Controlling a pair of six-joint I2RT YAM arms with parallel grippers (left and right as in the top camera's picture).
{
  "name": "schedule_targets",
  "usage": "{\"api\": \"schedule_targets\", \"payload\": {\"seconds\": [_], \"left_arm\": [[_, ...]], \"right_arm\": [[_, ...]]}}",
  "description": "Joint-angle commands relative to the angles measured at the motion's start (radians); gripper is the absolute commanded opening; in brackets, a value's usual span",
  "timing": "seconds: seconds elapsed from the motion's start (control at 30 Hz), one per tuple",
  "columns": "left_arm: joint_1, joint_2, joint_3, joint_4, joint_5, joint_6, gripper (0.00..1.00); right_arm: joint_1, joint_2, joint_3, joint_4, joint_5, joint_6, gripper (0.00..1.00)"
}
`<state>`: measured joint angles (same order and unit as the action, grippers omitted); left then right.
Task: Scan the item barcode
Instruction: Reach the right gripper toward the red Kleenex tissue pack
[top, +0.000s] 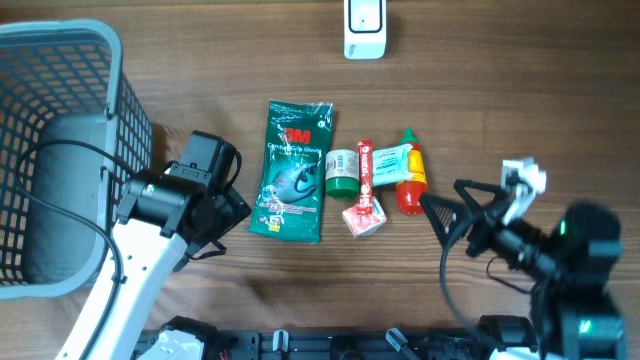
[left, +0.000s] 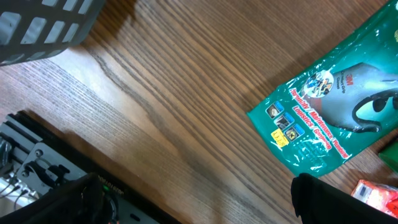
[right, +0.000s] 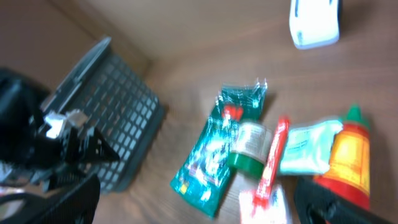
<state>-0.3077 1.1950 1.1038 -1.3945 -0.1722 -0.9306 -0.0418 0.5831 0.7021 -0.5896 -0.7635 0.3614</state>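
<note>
Either side of the green pouch — left tool and right tool gape, empty.

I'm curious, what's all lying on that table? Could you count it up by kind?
Basket: 1
Scanner: 1
Packets: 2 (green pouch, pale packet)
Bottles: 2 (green-capped jar, red bottle)
Red tube: 1
Red box: 1
Total: 8
</note>
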Motion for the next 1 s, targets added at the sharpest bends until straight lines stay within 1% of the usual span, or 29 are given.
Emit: {"api": "schedule_targets", "payload": {"seconds": [0.0,0.03,0.1,0.2,0.27,0.33,0.37,0.43,0.47,0.6,0.67,0.7,0.77,0.87,0.9,0.97], "left_arm": [[-0.005,0.004,-0.002,0.000,0.003,-0.017,1.00],[-0.005,0.004,-0.002,0.000,0.003,-0.017,1.00],[-0.005,0.004,-0.002,0.000,0.004,-0.017,1.00],[-0.005,0.004,-0.002,0.000,0.003,-0.017,1.00],[-0.005,0.004,-0.002,0.000,0.003,-0.017,1.00],[-0.005,0.004,-0.002,0.000,0.003,-0.017,1.00],[-0.005,0.004,-0.002,0.000,0.003,-0.017,1.00],[-0.005,0.004,-0.002,0.000,0.003,-0.017,1.00],[-0.005,0.004,-0.002,0.000,0.003,-0.017,1.00],[-0.005,0.004,-0.002,0.000,0.004,-0.017,1.00],[-0.005,0.004,-0.002,0.000,0.003,-0.017,1.00],[-0.005,0.004,-0.002,0.000,0.004,-0.017,1.00],[-0.005,0.004,-0.002,0.000,0.003,-0.017,1.00],[-0.005,0.004,-0.002,0.000,0.003,-0.017,1.00],[-0.005,0.004,-0.002,0.000,0.003,-0.017,1.00],[-0.005,0.004,-0.002,0.000,0.003,-0.017,1.00]], "right_arm": [[0.000,0.186,0.203,-0.206,-0.016,-0.048,1.00],[-0.001,0.248,0.255,-0.310,-0.016,-0.050,1.00],[-0.001,0.334,0.304,-0.435,-0.017,-0.044,1.00],[-0.001,0.428,0.304,-0.481,-0.040,-0.075,1.00],[0.000,0.498,0.304,-0.480,-0.068,-0.151,1.00],[0.002,0.566,0.303,-0.494,-0.095,-0.151,0.99],[0.011,0.598,0.300,-0.497,-0.097,-0.145,0.95],[0.038,0.648,0.286,-0.496,-0.090,-0.140,0.72],[0.063,0.680,0.267,-0.488,-0.083,-0.109,0.67],[0.171,0.759,0.194,-0.412,-0.060,-0.030,0.63],[0.258,0.803,0.153,-0.360,0.026,0.074,0.62],[0.302,0.819,0.139,-0.340,0.114,0.168,0.61],[0.336,0.827,0.132,-0.318,0.216,0.290,0.62],[0.373,0.827,0.120,-0.232,0.361,0.446,0.63],[0.385,0.827,0.113,-0.200,0.383,0.484,0.66],[0.411,0.827,0.087,-0.135,0.418,0.546,0.66]]}}
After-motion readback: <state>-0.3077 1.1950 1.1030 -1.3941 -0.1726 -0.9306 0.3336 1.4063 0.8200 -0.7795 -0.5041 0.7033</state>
